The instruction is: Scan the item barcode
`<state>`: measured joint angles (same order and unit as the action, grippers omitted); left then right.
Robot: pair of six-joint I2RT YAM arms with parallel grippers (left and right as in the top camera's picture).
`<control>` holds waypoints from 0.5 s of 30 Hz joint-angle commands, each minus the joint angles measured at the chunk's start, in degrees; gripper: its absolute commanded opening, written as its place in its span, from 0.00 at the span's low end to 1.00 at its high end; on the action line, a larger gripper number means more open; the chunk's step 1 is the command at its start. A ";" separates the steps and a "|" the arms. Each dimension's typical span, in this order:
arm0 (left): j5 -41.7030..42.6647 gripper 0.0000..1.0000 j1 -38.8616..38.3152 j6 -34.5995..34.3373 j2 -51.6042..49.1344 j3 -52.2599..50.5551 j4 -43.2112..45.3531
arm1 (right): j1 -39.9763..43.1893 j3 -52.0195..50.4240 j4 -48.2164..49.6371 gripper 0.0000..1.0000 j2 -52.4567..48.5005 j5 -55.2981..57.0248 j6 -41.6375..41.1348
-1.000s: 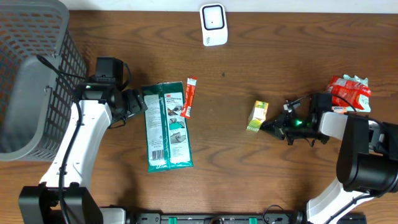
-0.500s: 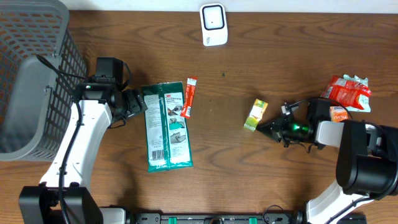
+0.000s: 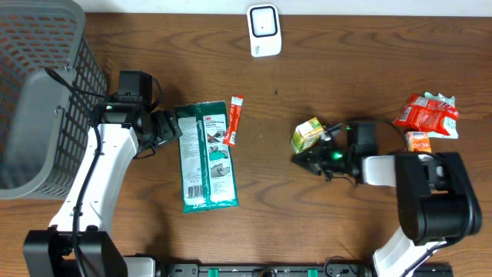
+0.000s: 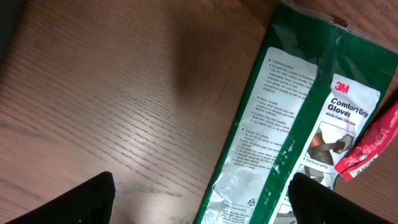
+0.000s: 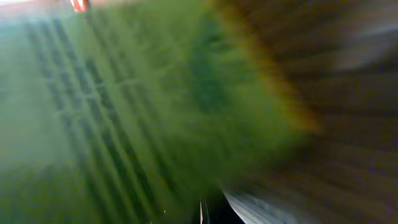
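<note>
A small green and yellow box (image 3: pixel 307 135) lies on the wooden table right of centre. My right gripper (image 3: pixel 301 159) is shut, its tips right against the box's lower left side; nothing is held. In the right wrist view the box (image 5: pixel 155 106) is a green blur filling the frame, with the shut gripper (image 5: pixel 202 214) at the bottom edge. The white scanner (image 3: pixel 264 29) stands at the far edge. My left gripper (image 3: pixel 172 127) is open at the left edge of a green glove pack (image 3: pixel 206 158). In the left wrist view the gripper (image 4: pixel 199 208) spans the pack's (image 4: pixel 292 124) edge.
A grey mesh basket (image 3: pixel 38 92) fills the far left. A red sachet (image 3: pixel 234 121) lies beside the glove pack's top right, also seen as the red sachet (image 4: pixel 373 140). A red snack bag (image 3: pixel 428 114) and a small orange packet (image 3: pixel 419 141) lie at the right.
My right gripper has swept left across the table, staying shut, and the small box has slid left and turned with it. The left arm has stayed still.
</note>
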<state>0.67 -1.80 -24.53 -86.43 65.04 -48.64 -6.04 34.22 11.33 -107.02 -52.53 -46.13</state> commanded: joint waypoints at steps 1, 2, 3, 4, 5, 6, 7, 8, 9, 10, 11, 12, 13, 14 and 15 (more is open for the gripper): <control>-0.74 0.90 0.13 0.50 0.07 0.46 -0.17 | -4.66 -1.92 2.58 0.01 -3.08 10.58 -9.60; -0.74 0.90 0.13 0.50 0.07 0.46 -0.17 | -5.66 -1.92 3.96 0.01 -3.08 11.91 -10.47; -0.74 0.90 0.13 0.50 0.07 0.46 -0.17 | -6.58 -1.92 5.22 0.01 -3.08 12.87 -11.32; -0.74 0.90 0.13 0.50 0.07 0.46 -0.17 | -7.34 -1.92 6.47 0.01 -3.08 13.25 -12.02; -0.74 0.90 0.13 0.50 0.07 0.46 -0.17 | -7.91 -1.92 7.67 0.01 -3.08 13.20 -12.13; -0.74 0.90 0.13 0.50 0.07 0.46 -0.17 | -8.66 -1.92 8.96 0.01 -3.08 13.05 -12.13; -0.74 0.90 0.13 0.50 0.07 0.46 -0.17 | -9.27 -1.92 9.53 0.01 -3.06 13.05 -12.15; -0.74 0.90 0.13 0.50 0.07 0.46 -0.17 | -9.84 -1.92 10.51 0.01 -3.06 13.05 -12.15; -0.74 0.90 0.13 0.50 0.07 0.46 -0.17 | -10.21 -1.92 11.26 0.01 -3.06 12.96 -12.15; -0.74 0.90 0.13 0.50 0.07 0.46 -0.17 | -10.58 -1.92 11.69 0.01 -3.04 12.57 -12.15; -0.74 0.90 0.13 0.50 0.07 0.46 -0.17 | -10.71 -1.92 12.04 0.01 -2.95 11.76 -12.15; -0.74 0.90 0.13 0.50 0.07 0.46 -0.17 | -10.78 -1.92 12.28 0.01 -2.89 10.95 -12.15; -0.74 0.90 0.13 0.50 0.07 0.46 -0.17 | -10.78 -1.92 12.22 0.01 -2.64 10.34 -12.15; -0.74 0.90 0.13 0.50 0.07 0.46 -0.17 | -10.78 -1.95 11.93 0.01 -2.32 9.97 -12.11; -0.74 0.90 0.13 0.48 0.07 0.46 -0.17 | -10.78 -2.01 11.61 0.01 -1.97 9.60 -12.09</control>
<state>0.69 -1.80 -24.56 -86.43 65.04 -48.64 -16.12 33.67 24.21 -108.01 -45.04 -57.30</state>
